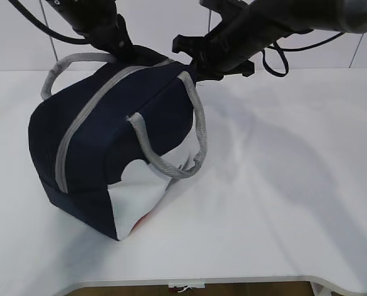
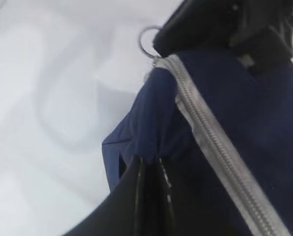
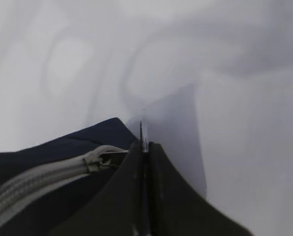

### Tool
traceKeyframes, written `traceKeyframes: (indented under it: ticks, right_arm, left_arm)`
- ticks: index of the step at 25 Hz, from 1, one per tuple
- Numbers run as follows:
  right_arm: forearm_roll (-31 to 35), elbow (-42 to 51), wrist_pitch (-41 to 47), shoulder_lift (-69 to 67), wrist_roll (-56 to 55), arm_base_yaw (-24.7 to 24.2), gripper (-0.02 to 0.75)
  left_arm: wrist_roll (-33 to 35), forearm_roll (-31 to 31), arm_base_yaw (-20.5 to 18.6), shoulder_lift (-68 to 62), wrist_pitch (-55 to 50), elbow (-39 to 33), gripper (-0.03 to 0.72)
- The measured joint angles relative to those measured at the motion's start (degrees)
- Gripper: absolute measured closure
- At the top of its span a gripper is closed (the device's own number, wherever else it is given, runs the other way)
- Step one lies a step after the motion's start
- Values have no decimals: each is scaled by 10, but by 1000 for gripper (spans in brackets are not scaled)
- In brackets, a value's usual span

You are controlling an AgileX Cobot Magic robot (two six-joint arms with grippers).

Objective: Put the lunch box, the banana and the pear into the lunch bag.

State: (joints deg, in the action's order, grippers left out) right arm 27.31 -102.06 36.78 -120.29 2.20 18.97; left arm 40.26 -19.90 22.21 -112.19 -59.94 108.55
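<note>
The navy lunch bag [image 1: 109, 142] stands on the white table with its grey zipper [image 1: 84, 117] closed along the top. At the bag's far end my left gripper [image 2: 151, 160] is shut, pinching a fold of the navy fabric [image 2: 151, 132]. My right gripper [image 3: 145, 145] is shut on the thin metal ring of the zipper pull [image 3: 143, 129], right beside the slider [image 3: 99, 158]. From outside, the left gripper is at the bag's far top edge and the right at its top right corner. The lunch box, the banana and the pear are out of view.
Two grey webbing handles [image 1: 177, 154] hang loose, one over the near side and one at the back left [image 1: 63, 68]. White table [image 1: 294, 185] stretches to the right and front of the bag; its front edge [image 1: 189, 280] is close below.
</note>
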Motion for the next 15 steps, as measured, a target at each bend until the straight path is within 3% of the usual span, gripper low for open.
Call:
traceKeyframes:
  ticks: [15]
  right_arm:
    - [37, 1, 23, -36, 37, -19, 724]
  left_arm:
    - [2, -31, 1, 0, -14, 0, 681]
